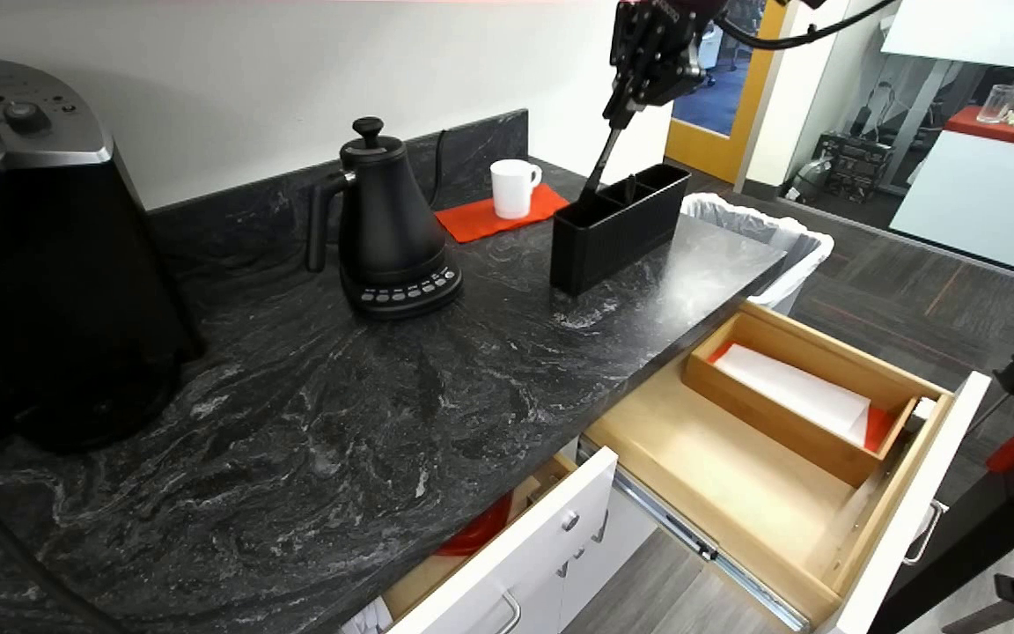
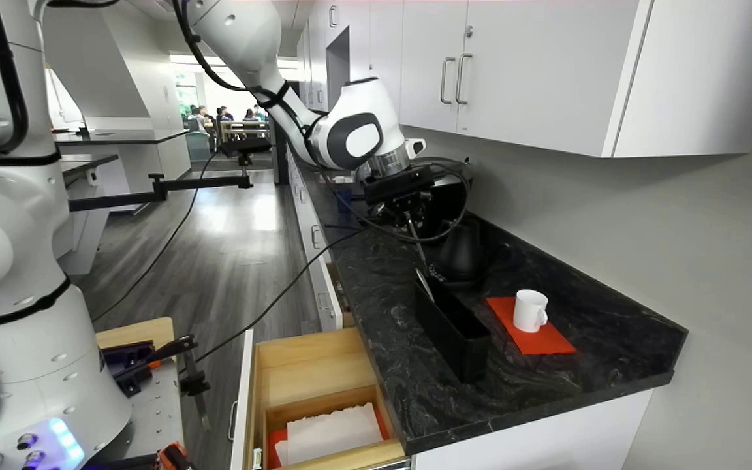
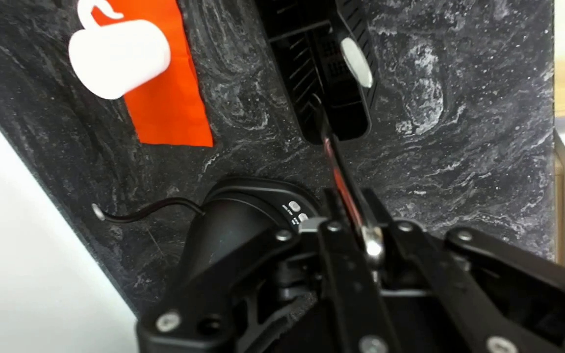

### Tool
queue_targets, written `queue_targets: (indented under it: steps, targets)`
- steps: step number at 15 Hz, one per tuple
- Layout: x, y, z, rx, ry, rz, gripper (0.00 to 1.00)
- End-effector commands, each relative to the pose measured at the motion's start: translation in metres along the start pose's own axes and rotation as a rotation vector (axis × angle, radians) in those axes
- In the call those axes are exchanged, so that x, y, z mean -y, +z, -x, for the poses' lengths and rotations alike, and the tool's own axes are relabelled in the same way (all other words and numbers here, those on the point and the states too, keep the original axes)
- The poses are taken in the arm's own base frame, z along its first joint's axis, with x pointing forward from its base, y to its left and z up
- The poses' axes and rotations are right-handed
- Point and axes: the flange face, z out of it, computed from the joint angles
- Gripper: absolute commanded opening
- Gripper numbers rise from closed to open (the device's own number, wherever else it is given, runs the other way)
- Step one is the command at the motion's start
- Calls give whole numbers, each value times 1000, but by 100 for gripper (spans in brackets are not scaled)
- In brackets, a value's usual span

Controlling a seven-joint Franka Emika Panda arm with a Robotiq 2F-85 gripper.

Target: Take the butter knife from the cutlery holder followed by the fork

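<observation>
The cutlery holder (image 1: 608, 248) is a long black box on the counter; it also shows in an exterior view (image 2: 472, 358) and the wrist view (image 3: 350, 131). My gripper (image 1: 620, 118) is above its kettle-side end and shut on a slim metal utensil (image 1: 604, 158), gripped near its upper end. The utensil looks like the butter knife (image 3: 344, 184); no tines show. It is raised and tilted, its lower end at the end compartment. Another utensil (image 3: 356, 63) with a rounded silver handle end leans in the holder, head hidden; I cannot tell if it is the fork.
A black kettle (image 1: 394, 211) stands close to the gripper in the wrist view (image 3: 233, 245). A white mug (image 1: 511, 190) stands on a red cloth (image 1: 472, 222) beside the holder. A coffee machine (image 1: 58, 255) is farther along. An open wooden drawer (image 1: 736, 453) juts out below the counter.
</observation>
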Motion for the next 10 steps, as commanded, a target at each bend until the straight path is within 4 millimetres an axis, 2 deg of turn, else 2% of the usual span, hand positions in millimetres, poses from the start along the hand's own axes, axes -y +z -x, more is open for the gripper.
queue_targets:
  steps: [1, 3, 6, 7, 10]
  targets:
    - [-16, -55, -10, 49, 65, 47, 6]
    - [-22, -77, -19, 75, 103, 60, 6]
    - [-27, -101, -34, 113, 167, 77, 6]
    - [-24, -113, -36, 126, 185, 84, 6]
    - [-17, -127, -43, 183, 244, 127, 6]
